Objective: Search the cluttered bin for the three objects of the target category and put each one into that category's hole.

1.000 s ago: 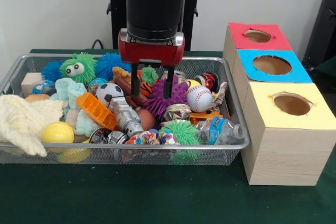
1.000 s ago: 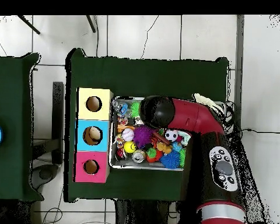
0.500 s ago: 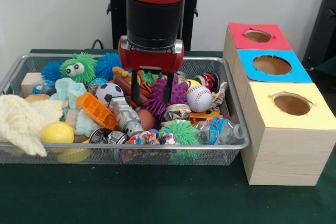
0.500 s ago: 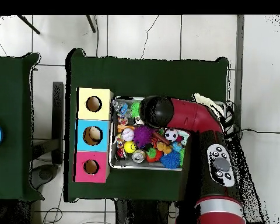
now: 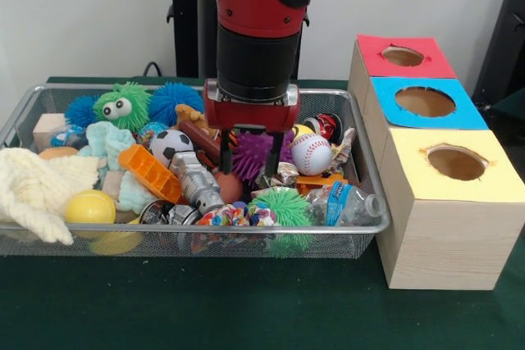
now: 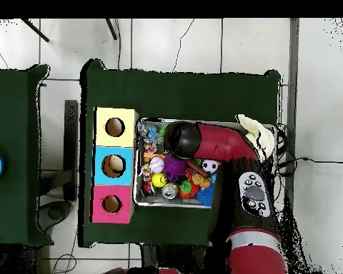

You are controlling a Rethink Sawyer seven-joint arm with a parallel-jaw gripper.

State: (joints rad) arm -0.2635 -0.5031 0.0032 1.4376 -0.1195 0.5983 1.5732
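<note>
Arm: the red and black arm [image 5: 258, 30] drops in from the top centre of the front view, straight down over the middle of the wire basket [image 5: 369, 171].
Jaws: the gripper [image 5: 251, 156] has its two dark fingers [image 5: 225, 153] spread, both in front of the purple spiky ball [image 5: 256, 152]; whether they press on it I cannot tell, and nothing is lifted clear.
Purple spiky ball: centre of the basket, sitting in the clutter behind the fingers, just left of the baseball [image 5: 312, 154].
Basket contents, left: a cream knitted cloth [image 5: 33, 188] hangs over the left rim, a yellow ball [image 5: 90, 206] in front of it, a green fuzzy toy with eyes [image 5: 121, 105] and a blue spiky ball [image 5: 172, 98] at the back.
Basket contents, middle: a small soccer ball [image 5: 170, 144], an orange block [image 5: 149, 173], a silver toy [image 5: 195, 183], a green spiky ball [image 5: 284, 205].
Basket contents, right: a plastic bottle [image 5: 351, 205] lies against the front right corner; its blue label is too small to read.
Boxes: three wooden boxes on the right of the front view, tops red [image 5: 428, 65], blue [image 5: 463, 117] and yellow [image 5: 492, 157], each with a round hole.
Worktop: dark green cloth [image 5: 246, 305] under everything.
Overhead: the arm [image 6: 217, 143] covers the basket's upper right part; the purple ball [image 6: 176, 168] shows below it.
Writing: none that can be read.
</note>
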